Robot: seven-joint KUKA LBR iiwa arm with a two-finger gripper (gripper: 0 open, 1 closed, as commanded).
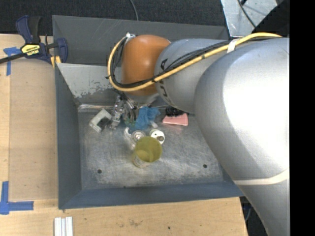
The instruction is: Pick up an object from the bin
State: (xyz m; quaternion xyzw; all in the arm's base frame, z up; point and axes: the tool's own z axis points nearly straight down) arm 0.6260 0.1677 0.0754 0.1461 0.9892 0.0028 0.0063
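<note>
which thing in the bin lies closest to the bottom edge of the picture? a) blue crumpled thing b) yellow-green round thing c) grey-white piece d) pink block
b, the yellow-green round thing lies lowest in the view, nearest the front wall of the bin; the pink block, blue crumpled thing and grey-white piece all sit farther back.
</note>
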